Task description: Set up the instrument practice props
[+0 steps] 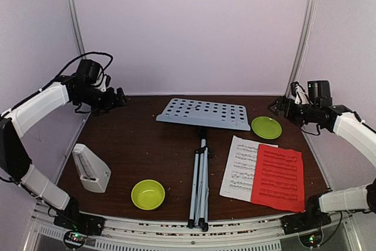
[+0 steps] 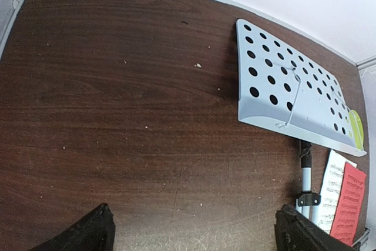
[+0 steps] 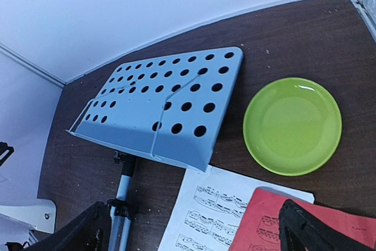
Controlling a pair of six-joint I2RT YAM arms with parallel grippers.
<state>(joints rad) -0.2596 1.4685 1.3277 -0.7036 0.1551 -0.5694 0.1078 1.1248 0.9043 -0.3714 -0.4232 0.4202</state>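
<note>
The pale perforated music stand (image 1: 204,113) lies flat mid-table, its folded tripod legs (image 1: 200,187) pointing to the near edge. It also shows in the left wrist view (image 2: 294,89) and the right wrist view (image 3: 164,107). The red sheet (image 1: 277,177) lies partly over the white sheet (image 1: 239,167) at the right. The pale-grey pyramid metronome (image 1: 90,168) stands at the near left. My left gripper (image 1: 117,99) is open and empty, raised at the far left. My right gripper (image 1: 276,107) is open and empty, raised at the far right above the plate.
A lime-green bowl (image 1: 148,194) sits near the front edge, left of the stand's legs. A flat green plate (image 1: 266,127) lies right of the stand's desk, also in the right wrist view (image 3: 292,125). White walls close in the table on three sides.
</note>
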